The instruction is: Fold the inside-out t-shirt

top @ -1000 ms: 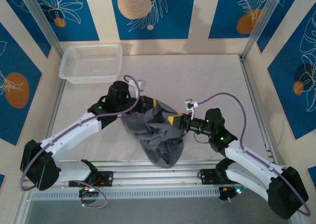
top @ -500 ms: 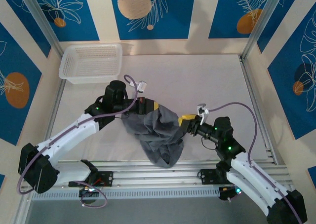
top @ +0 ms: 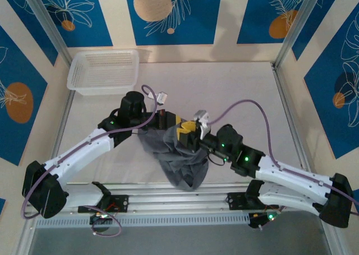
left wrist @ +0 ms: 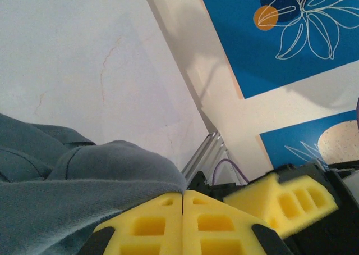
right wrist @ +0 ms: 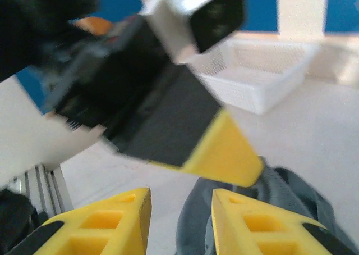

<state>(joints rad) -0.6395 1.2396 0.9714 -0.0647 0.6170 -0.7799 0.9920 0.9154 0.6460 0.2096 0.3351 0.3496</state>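
The shirt point(top: 176, 160) is in a bunch near the middle of the table point(top: 235, 86), close to the near edge. It is not flat. Its top is lifted up and the rest hangs down in a lump.

The left gripper point(left wrist: 182, 203) is shut tight. Its two yellow pads meet, and grey cloth lies right over them on one side. I think it has a pinch of the shirt's top. The right gripper point(right wrist: 178, 213) is open a little, with a gap between its yellow fingers. Nothing is in that gap. It is just beside the left gripper, on its right, and the shirt is just under it.

I think the step now is for the right gripper to get its own hold on the shirt. No folding is done yet. To do it well, the right gripper should go down onto the cloth close to the left one. It must not bump it, for the two are very near. It should take a thin bit of edge if it can, then shut all the way. Then the two can pull apart, left and right, so the shirt opens out flat. If it grabs a thick lump, the shirt will not open. The basket point(top: 104, 69) is at the far left, well out of the way.
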